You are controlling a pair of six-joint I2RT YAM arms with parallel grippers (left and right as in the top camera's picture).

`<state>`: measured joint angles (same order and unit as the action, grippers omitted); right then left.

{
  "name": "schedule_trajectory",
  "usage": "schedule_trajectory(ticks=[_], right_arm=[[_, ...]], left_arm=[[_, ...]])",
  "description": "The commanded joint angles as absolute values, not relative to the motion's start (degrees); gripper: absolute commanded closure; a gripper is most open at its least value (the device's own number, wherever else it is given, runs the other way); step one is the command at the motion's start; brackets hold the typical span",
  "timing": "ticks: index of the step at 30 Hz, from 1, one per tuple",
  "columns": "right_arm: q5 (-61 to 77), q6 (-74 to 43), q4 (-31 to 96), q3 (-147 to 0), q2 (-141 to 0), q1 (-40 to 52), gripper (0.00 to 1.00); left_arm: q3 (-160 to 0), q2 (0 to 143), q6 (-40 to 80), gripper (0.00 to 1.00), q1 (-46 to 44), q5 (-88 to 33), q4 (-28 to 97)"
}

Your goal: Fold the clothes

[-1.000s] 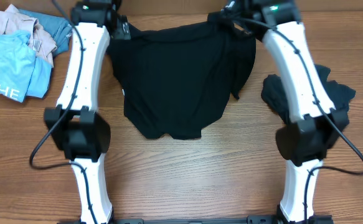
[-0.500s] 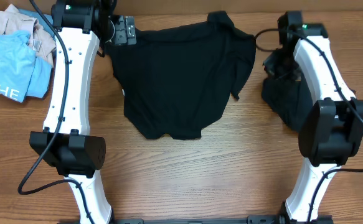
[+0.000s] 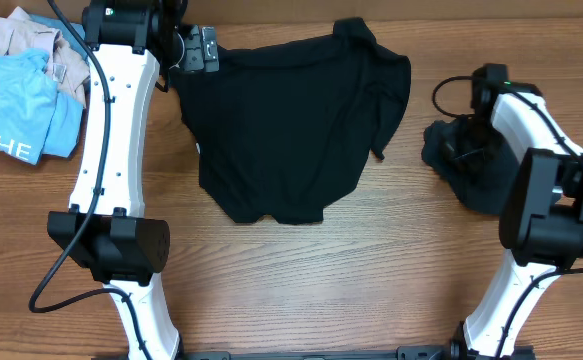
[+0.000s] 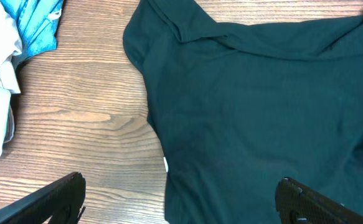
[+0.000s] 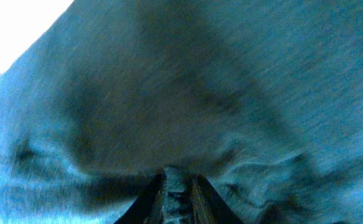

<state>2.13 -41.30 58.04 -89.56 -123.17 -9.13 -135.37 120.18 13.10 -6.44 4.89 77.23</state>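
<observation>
1. The black T-shirt (image 3: 291, 130) lies spread on the wooden table (image 3: 321, 290), in the middle toward the far edge. Its right side is rumpled and folded in on itself.
2. The left gripper (image 3: 199, 48) hangs over the shirt's far left corner. In the left wrist view its fingers (image 4: 50, 199) stand wide apart with nothing between them, above the shirt's left edge and bare wood.
3. That same view shows the shirt (image 4: 262, 106) lying mostly flat, with a fold running near its upper edge.
4. A dark garment (image 3: 451, 165) sits in a crumpled heap on the right side of the table, apart from the black T-shirt.
5. The right gripper (image 3: 463, 150) is down in this heap. In the right wrist view the fingers (image 5: 193, 190) are drawn close together and pinch a ridge of the dark fabric (image 5: 200, 93), which fills the whole view.
6. At the far left corner of the table lie three more garments, bunched together and touching:
   - a light-blue shirt (image 3: 16, 105) with white lettering, nearest the front;
   - a beige garment (image 3: 11, 35) behind it;
   - a teal garment (image 3: 89, 45) to the right of the beige one.
7. This pile is well apart from the black T-shirt, with the left arm between them in the overhead view.
</observation>
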Motion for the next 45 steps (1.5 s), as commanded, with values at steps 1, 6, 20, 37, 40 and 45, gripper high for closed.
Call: schedule_trajectory(ticks=[1, 6, 20, 37, 40, 45], right_arm=[[0.6, -42.0, 57.9, -88.4, -123.5, -14.8, 0.82], [-4.0, -45.3, 58.0, -88.4, -123.5, -26.0, 0.82], [36.0, -14.4, 66.7, -95.0, -122.4, -29.4, 0.0], [20.1, -14.3, 58.3, -95.0, -122.4, -3.9, 0.0], [19.9, -14.3, 57.3, -95.0, -122.4, -3.9, 0.0], [20.0, -14.8, 55.3, -95.0, -122.4, -3.9, 0.0]], left_arm=[[-135.1, 120.7, 12.4, 0.0, -6.8, 4.4, 77.7], [-135.1, 120.7, 11.1, 0.0, -6.8, 4.4, 80.3], [-135.1, 120.7, 7.7, 0.0, -9.2, -1.1, 83.0], [-115.1, 120.6, 15.4, 0.0, -14.3, -11.1, 90.0], [-115.1, 117.9, 16.2, 0.0, -16.6, -6.5, 90.7], [-102.0, 100.9, 25.8, 0.0, -18.1, -1.5, 86.3]])
